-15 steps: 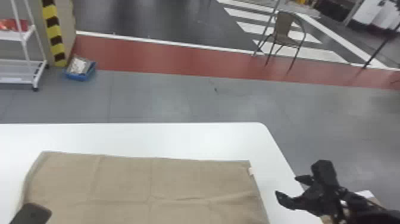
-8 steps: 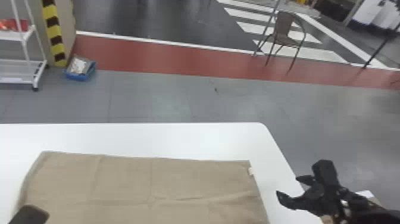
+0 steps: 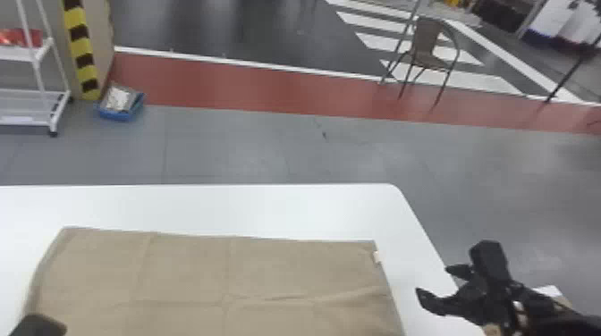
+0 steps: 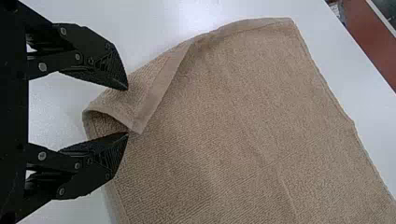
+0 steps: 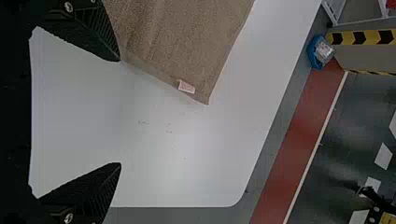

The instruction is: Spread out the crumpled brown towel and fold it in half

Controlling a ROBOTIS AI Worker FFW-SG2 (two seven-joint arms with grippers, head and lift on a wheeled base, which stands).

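R gripper [image 3: 433, 279] jaws wide apart; brown towel [image 5: 182, 42] on white tbl [image 5: 187, 154], w/ tag [image 5: 186, 87] nr corner.

The towel [image 3: 188, 272] lies on the table [image 3: 223, 207], a bin [image 3: 115, 114] behind at left, a chair [image 3: 426, 44] behind at right.

Floor [image 3: 250, 147]: grey before me, red band [image 3: 268, 89] beyond
Chair [image 3: 425, 38]: brown, near white stripes [image 3: 483, 84]
Rack [image 3: 22, 54]: white, to my left
Far right: white shapes [image 3: 552, 22], perhaps cloth

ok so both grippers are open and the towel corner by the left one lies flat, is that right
Not quite: the left wrist view shows that corner folded over on the towel. The left gripper and right gripper are indeed both open.
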